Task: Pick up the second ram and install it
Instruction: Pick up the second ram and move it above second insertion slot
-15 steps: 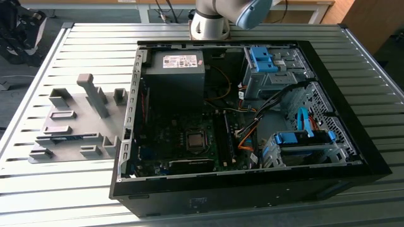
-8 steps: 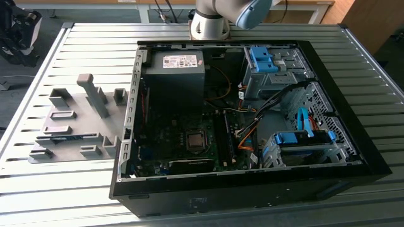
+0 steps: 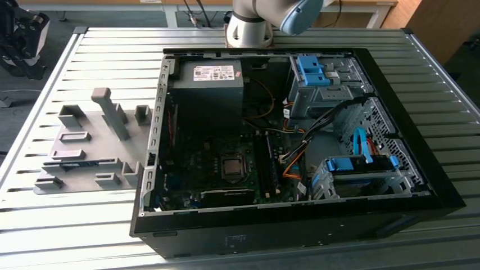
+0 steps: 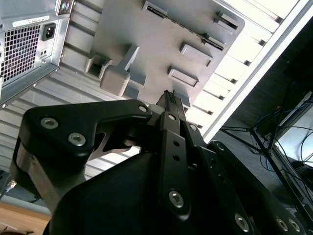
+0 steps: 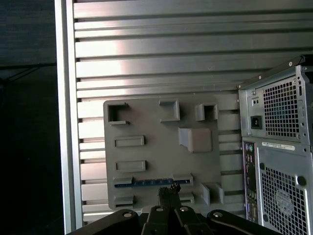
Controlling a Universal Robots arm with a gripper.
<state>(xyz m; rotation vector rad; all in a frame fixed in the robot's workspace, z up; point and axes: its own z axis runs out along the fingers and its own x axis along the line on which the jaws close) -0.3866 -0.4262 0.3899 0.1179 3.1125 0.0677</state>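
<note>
There is one PC case (image 3: 300,236), open on top, lying on one slatted metal table (image 3: 112,50). Facing the rear panel of the case, on the exterior view's left of it, lies one grey fixture plate (image 3: 98,126) with several raised blocks; the tallest block (image 3: 112,112) stands near the middle of the plate.

Inside the case I count one power supply (image 3: 206,84), one processor socket (image 3: 232,166) and two blue drive brackets (image 3: 315,70).

I can see two memory sticks. The second ram (image 5: 146,182) stands on its edge in the fixture plate (image 5: 156,127), held between low blocks. It is in the part of the plate far from the power-supply end of the case, and its long side points toward the rear panel (image 5: 279,147). In the exterior view it shows as a thin blue-dark strip (image 3: 75,163).

There is one arm (image 3: 262,17). It rises at the far edge of the table, behind the case. Its one gripper (image 5: 168,192) hangs above the fixture plate, apart from it and touching nothing. In the first wrist view its tips point down close to the line of the second ram. In the second wrist view the gripper (image 4: 172,100) has its jaws pressed together, and nothing is between them.
</note>
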